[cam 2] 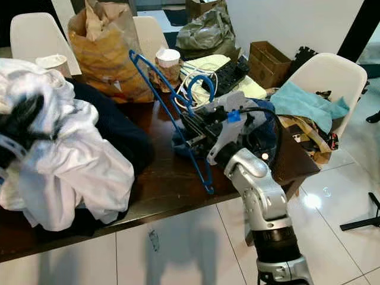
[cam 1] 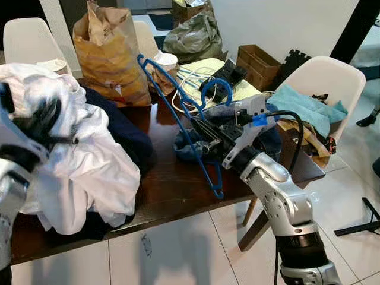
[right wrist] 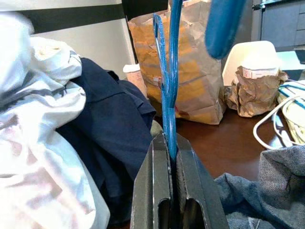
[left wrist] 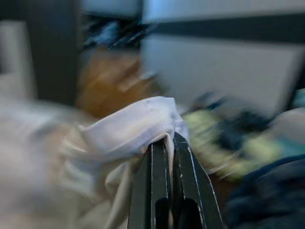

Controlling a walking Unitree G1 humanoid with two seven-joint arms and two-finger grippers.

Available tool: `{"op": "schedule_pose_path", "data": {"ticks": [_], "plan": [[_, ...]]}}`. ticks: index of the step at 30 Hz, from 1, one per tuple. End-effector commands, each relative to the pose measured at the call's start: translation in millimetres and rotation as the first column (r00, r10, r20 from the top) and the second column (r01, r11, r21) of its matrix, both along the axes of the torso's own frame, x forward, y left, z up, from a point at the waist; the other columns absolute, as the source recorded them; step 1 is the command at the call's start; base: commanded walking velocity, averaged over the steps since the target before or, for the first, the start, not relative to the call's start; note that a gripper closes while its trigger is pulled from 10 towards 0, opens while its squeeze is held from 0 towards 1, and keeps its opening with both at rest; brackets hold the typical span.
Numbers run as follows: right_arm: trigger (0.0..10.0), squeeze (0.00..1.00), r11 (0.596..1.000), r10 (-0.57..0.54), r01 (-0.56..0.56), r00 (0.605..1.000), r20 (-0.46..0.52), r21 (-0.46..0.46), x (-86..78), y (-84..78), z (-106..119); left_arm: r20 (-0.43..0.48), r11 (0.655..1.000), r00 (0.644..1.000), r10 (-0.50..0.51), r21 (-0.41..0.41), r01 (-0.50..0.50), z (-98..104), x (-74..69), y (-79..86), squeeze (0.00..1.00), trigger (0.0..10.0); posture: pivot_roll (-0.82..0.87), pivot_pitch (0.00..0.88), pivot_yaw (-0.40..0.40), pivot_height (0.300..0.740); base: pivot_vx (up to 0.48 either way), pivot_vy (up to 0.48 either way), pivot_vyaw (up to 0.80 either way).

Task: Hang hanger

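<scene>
A blue plastic hanger stands tilted above the dark wooden table, its hook curling toward the far side. My right gripper is shut on the hanger's bar, which runs up between the two black fingers in the right wrist view. At the left, my left gripper is shut on a fold of a white garment that is bunched over the table's left end. A dark navy garment lies beneath and behind the white one.
A brown paper bag, a paper cup, white cables and a black power strip crowd the far side. Denim cloth lies under the right gripper. White chairs stand around; one holds a teal cloth.
</scene>
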State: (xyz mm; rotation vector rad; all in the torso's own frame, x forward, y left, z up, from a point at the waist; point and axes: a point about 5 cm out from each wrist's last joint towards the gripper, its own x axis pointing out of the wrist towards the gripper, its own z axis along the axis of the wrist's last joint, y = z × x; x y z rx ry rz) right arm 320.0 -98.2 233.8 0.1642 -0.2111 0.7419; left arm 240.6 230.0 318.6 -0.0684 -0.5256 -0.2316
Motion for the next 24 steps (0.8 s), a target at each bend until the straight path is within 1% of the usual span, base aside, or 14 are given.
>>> {"op": "schedule_pose_path", "data": {"ticks": [1,2,3,4,5,6,7,8,10,13,21,24], "plan": [[10.0,0.00,1.000,-0.006,0.006,1.000,0.009,0.020,2.2,-1.4,3,0.102,0.988,0.984,-0.148,0.054,0.143,30,-16.6,-16.7,0.00,0.0,-0.02,0.095,-0.020,0.740,0.000,0.000,0.00],[10.0,0.00,1.000,-0.006,0.006,1.000,0.009,0.020,2.2,-1.4,3,0.102,0.988,0.984,-0.148,0.054,0.143,30,-16.6,-16.7,0.00,0.0,-0.02,0.095,-0.020,0.740,0.000,0.000,0.00],[10.0,0.00,1.000,-0.008,0.008,1.000,0.008,0.025,2.8,-1.6,3,0.144,0.977,0.967,-0.209,0.078,0.199,42,-23.1,-24.4,0.00,0.0,-0.02,0.095,-0.020,0.740,0.000,0.000,0.00],[10.0,0.00,1.000,-0.010,0.010,1.000,0.008,0.028,3.1,-1.5,3,0.172,0.968,0.955,-0.242,0.113,0.225,53,-27.3,-29.4,0.00,1.9,-0.01,0.096,-0.017,0.740,-0.289,0.000,0.00],[10.0,0.00,1.000,-0.010,0.010,1.000,0.008,0.028,3.1,-1.5,3,0.172,0.968,0.955,-0.242,0.113,0.225,53,-27.3,-29.4,0.00,1.9,-0.01,0.096,-0.017,0.740,-0.289,0.000,0.00],[10.0,0.00,1.000,-0.011,0.011,1.000,0.008,0.029,3.2,-1.4,3,0.186,0.963,0.948,-0.257,0.134,0.235,60,-29.7,-31.9,0.00,1.9,-0.01,0.095,-0.017,0.740,-0.289,0.000,0.00],[10.0,0.00,0.999,-0.012,0.011,1.000,0.008,0.031,3.3,-1.0,3,0.192,0.962,0.950,-0.248,0.164,0.218,65,-30.3,-32.1,0.00,2.7,-0.01,0.095,-0.015,0.740,-0.476,0.000,0.00],[10.0,0.00,0.999,-0.012,0.012,1.000,0.007,0.032,3.2,-0.6,2,0.194,0.960,0.952,-0.238,0.196,0.200,69,-30.7,-32.2,0.00,2.7,-0.01,0.093,-0.013,0.740,-0.476,0.000,0.00],[10.0,0.00,0.999,-0.014,0.013,1.000,0.007,0.034,3.0,-0.3,2,0.190,0.954,0.953,-0.234,0.234,0.188,73,-31.6,-33.1,0.00,2.6,-0.01,0.093,-0.013,0.740,-0.476,0.000,0.00],[10.0,0.00,0.999,-0.017,0.016,1.000,0.007,0.036,3.3,-0.8,1,0.193,0.950,0.950,-0.248,0.240,0.199,78,-31.9,-36.2,0.00,2.7,-0.01,0.092,-0.010,0.740,-0.476,0.000,0.00],[10.0,0.00,0.999,-0.022,0.021,1.000,0.007,0.040,3.8,-1.9,1,0.182,0.945,0.947,-0.264,0.245,0.217,83,-32.1,-41.6,0.00,2.7,-0.01,0.092,-0.006,0.740,-0.476,0.000,0.00],[10.0,0.00,0.999,-0.022,0.021,1.000,0.006,0.044,3.5,-1.9,1,0.164,0.950,0.959,-0.231,0.253,0.185,84,-30.6,-40.7,0.00,2.7,-0.01,0.094,-0.007,0.740,-0.476,0.000,0.00]]}}
